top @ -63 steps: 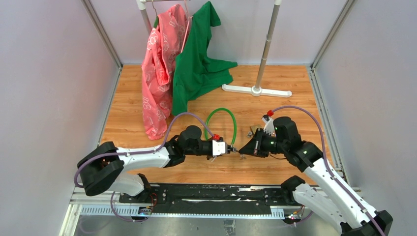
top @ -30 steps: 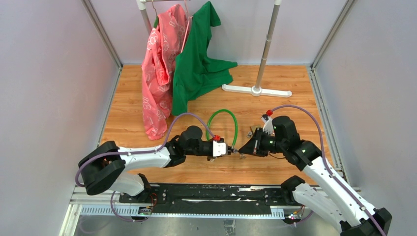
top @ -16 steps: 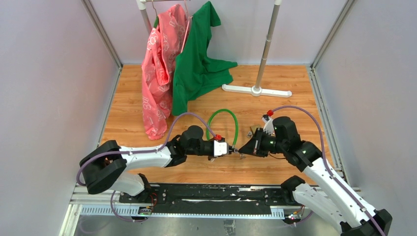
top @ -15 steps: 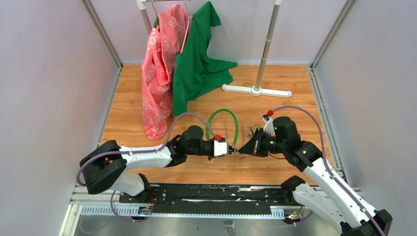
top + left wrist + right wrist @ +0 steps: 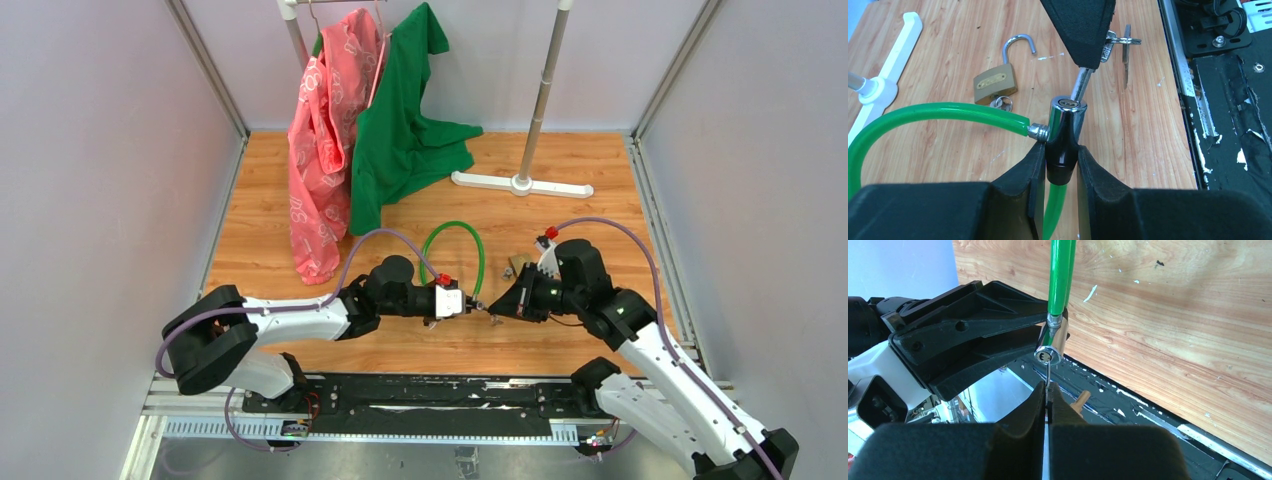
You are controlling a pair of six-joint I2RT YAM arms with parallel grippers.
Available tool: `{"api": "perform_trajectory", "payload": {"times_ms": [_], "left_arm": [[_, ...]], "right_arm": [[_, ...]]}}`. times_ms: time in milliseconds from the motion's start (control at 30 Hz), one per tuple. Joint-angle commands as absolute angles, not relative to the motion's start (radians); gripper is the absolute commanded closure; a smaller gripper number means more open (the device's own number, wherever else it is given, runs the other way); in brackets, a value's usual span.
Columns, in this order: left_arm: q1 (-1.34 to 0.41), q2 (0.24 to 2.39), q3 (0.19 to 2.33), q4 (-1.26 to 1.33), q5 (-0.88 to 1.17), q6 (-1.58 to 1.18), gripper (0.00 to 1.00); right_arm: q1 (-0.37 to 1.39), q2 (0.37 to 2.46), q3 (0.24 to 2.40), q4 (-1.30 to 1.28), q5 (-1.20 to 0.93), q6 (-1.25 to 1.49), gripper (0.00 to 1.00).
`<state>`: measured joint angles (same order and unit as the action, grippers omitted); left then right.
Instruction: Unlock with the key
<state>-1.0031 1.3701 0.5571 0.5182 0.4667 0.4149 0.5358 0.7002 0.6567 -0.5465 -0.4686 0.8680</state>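
Clamping cable lock [image 5: 1064, 135], left jaws; right jaws pinch key [image 5: 1082, 82]; brass padlock [image 5: 994, 85] nearby.

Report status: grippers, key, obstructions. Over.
Left gripper shut on green cable lock's cylinder. Right gripper shut on key, tip at keyhole, depth unclear. Open brass padlock lies apart, not in the way.

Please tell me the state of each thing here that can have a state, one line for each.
green cable lock: closed, cable end plugged into its body
key: tip at the keyhole, blade mostly visible
brass padlock: shackle swung open
left gripper: shut on the green cable lock
right gripper: shut on the key
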Motion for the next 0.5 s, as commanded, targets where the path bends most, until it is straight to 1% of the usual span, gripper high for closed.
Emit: {"api": "perform_trajectory", "payload": {"times_ms": [0, 467], "left_arm": [[-1.014, 1.369, 0.591, 0.593, 0.474, 0.437, 1.0], [-1.015, 1.378, 0.59, 0.593, 0.484, 0.44, 1.0]], "right_arm": [[0.521, 0.711, 0.671, -0.561, -0.452, 0.849, 1.0], [0.522, 0.725, 0.68, -0.521, -0.468, 0.847, 1.0]]}}
